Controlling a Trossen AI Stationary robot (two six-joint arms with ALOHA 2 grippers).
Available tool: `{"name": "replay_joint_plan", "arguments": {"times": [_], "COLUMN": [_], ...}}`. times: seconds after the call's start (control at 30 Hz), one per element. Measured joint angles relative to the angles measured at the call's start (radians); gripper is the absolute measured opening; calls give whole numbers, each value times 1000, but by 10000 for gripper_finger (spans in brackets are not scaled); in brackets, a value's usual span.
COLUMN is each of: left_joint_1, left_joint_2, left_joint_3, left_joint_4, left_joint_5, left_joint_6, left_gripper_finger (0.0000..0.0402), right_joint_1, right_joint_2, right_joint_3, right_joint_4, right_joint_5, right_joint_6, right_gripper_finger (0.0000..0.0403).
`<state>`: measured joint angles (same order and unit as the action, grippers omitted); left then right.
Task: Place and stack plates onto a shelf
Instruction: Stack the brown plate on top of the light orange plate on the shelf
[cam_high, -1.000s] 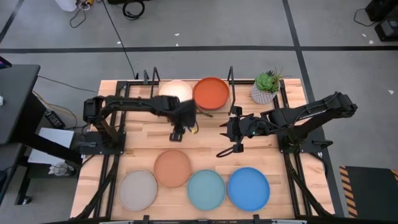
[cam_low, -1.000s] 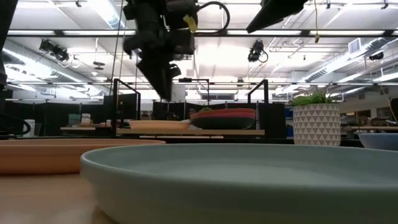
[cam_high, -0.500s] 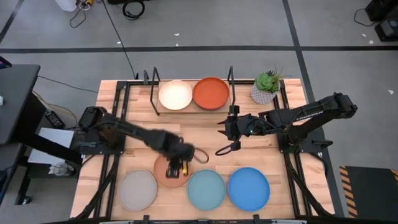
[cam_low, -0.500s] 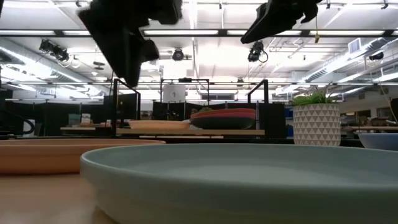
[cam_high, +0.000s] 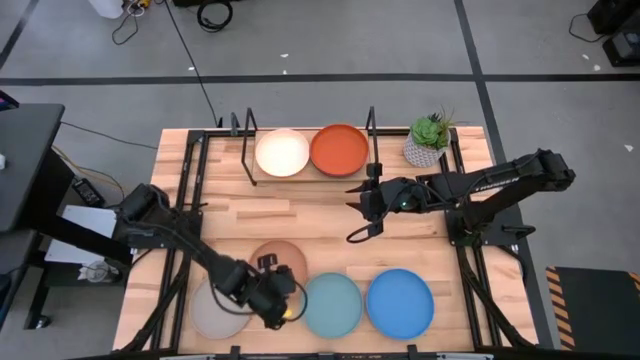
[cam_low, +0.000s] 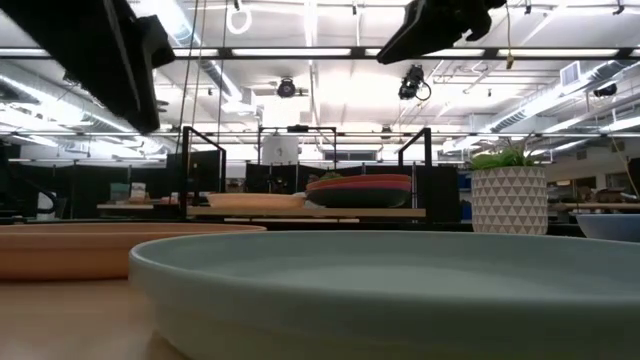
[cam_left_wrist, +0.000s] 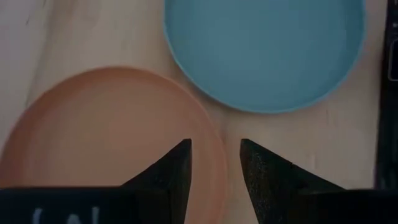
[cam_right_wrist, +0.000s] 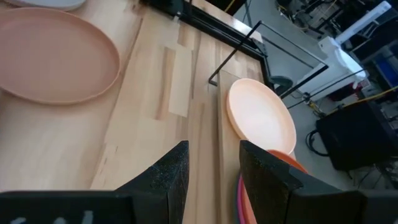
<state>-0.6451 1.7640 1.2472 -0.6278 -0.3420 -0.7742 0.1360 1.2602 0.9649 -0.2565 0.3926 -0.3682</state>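
Since half a second ago our left claw (cam_high: 268, 300) has swung toward the near edge of the tabletop (cam_high: 330, 225); it hangs above the salmon plate (cam_left_wrist: 93, 130), just beside the turquoise plate (cam_left_wrist: 264, 50), fingers slightly apart and holding nothing. Our right claw (cam_high: 362, 205) waits empty near the shelf (cam_high: 312, 177), fingers slightly parted. On the shelf sit the pale plate (cam_high: 282, 152) and the orange-topped stack (cam_high: 339, 150). Grey (cam_high: 215, 310) and blue (cam_high: 400, 302) plates lie in the near row.
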Motion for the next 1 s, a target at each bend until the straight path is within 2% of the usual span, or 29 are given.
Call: {"name": "replay_joint_plan", "arguments": {"times": [0.1, 0.27, 0.4, 0.6, 0.7, 0.83, 0.9, 1.0], "left_joint_1": [-16, -15, -15, -15, -12, 2, 4, 7], "left_joint_2": [61, 147, 180, 188, 188, 187, 184, 184], "left_joint_3": [0, 0, 0, 1, 1, 3, 8, 59], "left_joint_4": [56, 93, 75, 48, 32, 1, -23, -187], "left_joint_5": [-17, 10, 24, 29, 51, 107, 117, 114], "left_joint_6": [0, -2, 2, 44, 42, 49, 77, 106], "left_gripper_finger": [144, 144, 144, 137, 105, 26, 15, 15], "right_joint_1": [-16, -44, -60, -75, -74, -74, -74, -74], "right_joint_2": [0, 0, 0, 0, 0, 0, 0, 0], "right_joint_3": [0, 0, 0, 0, 0, 1, 1, 1], "right_joint_4": [2, 2, 1, 2, 2, 0, -6, -5], "right_joint_5": [-1, -33, -100, -106, -107, -107, -107, -107], "right_joint_6": [-2, -2, -2, -2, 0, 6, 6, 13], "right_gripper_finger": [147, 147, 147, 147, 147, 147, 147, 147]}}
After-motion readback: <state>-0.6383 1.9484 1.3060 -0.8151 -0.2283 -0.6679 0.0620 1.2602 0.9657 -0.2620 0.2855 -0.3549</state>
